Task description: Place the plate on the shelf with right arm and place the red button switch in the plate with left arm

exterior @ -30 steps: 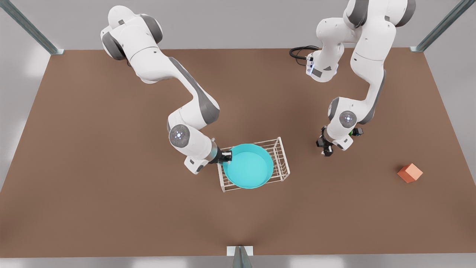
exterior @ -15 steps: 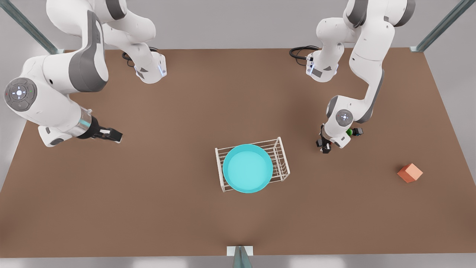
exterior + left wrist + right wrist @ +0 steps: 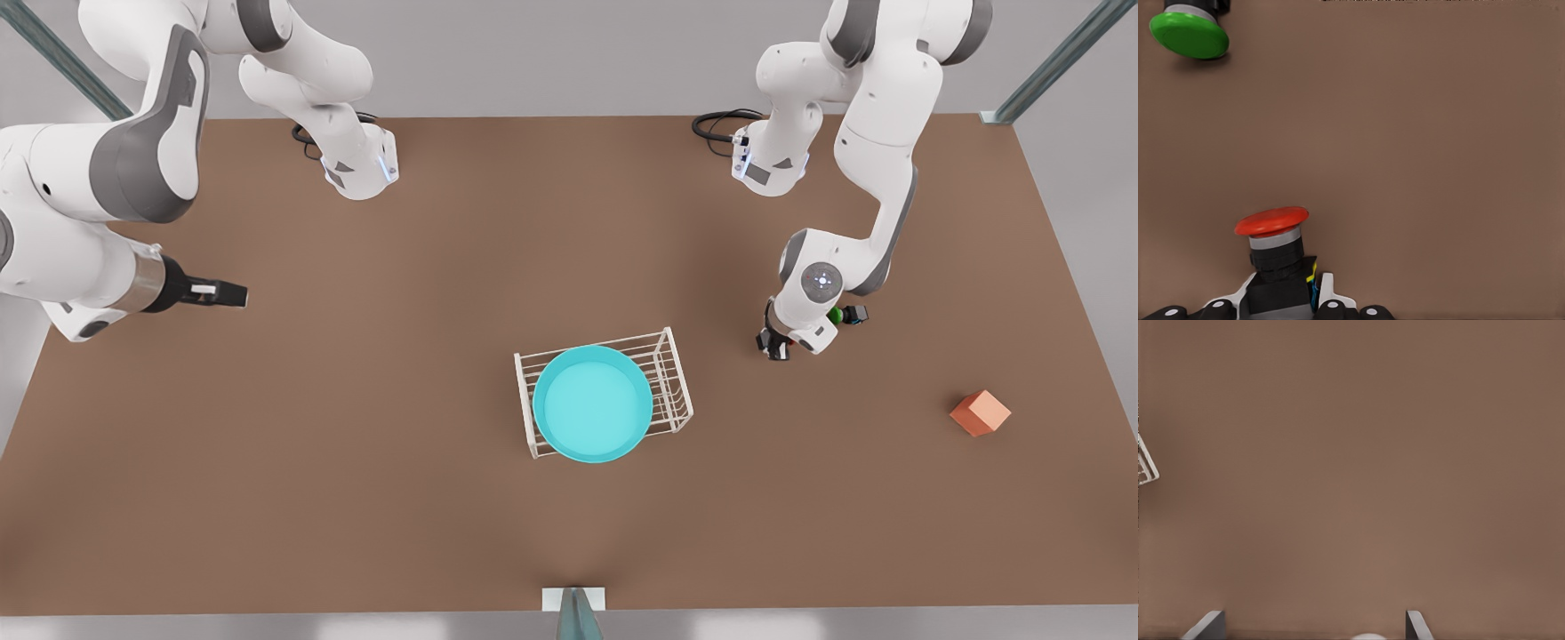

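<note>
A round turquoise plate (image 3: 593,404) rests on top of a small white wire shelf (image 3: 676,391) near the middle of a brown table (image 3: 356,462), so that half of the job looks finished.

The red button switch (image 3: 1273,245), a black boxy body under a round red cap, lies on its side between the jaws of the left gripper (image 3: 775,345), toward the front view's right and well apart from the shelf. The jaws sit on either side of its black body. Whether they are pressing on it cannot be told from these views.

A similar switch with a green cap (image 3: 1189,35) lies near the red one. An orange cube (image 3: 980,412) lies farther toward the front view's right.

The right gripper (image 3: 233,294) hangs over bare table at the front view's left, fingers spread and holding nothing; this arm waits.

To do the pickup well, the left gripper should probably clamp squarely on the black body, behind the cap. It should then lift straight up so it does not knock the green switch.
</note>
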Tool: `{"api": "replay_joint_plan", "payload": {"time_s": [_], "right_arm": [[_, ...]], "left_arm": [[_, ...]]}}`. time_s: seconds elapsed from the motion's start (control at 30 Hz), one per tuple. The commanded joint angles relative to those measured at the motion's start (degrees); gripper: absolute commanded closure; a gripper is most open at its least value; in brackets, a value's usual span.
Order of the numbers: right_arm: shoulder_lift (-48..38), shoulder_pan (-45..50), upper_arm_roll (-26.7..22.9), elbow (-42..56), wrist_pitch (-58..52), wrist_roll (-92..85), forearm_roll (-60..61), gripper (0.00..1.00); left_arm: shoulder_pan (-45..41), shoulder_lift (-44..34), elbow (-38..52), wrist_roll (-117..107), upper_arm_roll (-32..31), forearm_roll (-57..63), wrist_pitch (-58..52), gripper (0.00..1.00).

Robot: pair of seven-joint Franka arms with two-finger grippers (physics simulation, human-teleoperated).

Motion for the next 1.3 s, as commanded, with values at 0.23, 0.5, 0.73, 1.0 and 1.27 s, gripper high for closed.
{"api": "replay_joint_plan", "payload": {"time_s": [0.23, 0.5, 0.73, 1.0, 1.27], "right_arm": [[-0.07, -1.45, 0.57, 0.02, -1.07, -8.38, 2.70, 0.00], [0.19, -1.01, 1.36, -0.07, -1.16, -7.85, 3.14, 0.00], [0.46, -6.98, 0.04, 0.02, -0.11, -7.77, 11.74, 0.00], [0.90, -8.22, -1.45, 0.02, 1.92, -8.21, 13.16, 0.00], [0.28, -7.43, -0.13, 0.02, -1.16, -7.85, 9.83, 0.00]], "left_arm": [[0.52, -7.74, 1.01, -4.00, 0.18, -0.09, -7.43, 0.54], [0.08, -13.36, 12.79, -4.70, -0.26, -2.02, -29.66, 0.54], [-0.01, -13.54, 23.25, -10.06, -8.78, -7.90, -41.44, 0.54], [-2.64, -5.72, 37.84, -22.71, -15.20, -10.20, -45.05, 0.54], [-8.88, 3.68, 49.70, -30.62, -15.20, -9.23, -44.96, 0.54]]}}
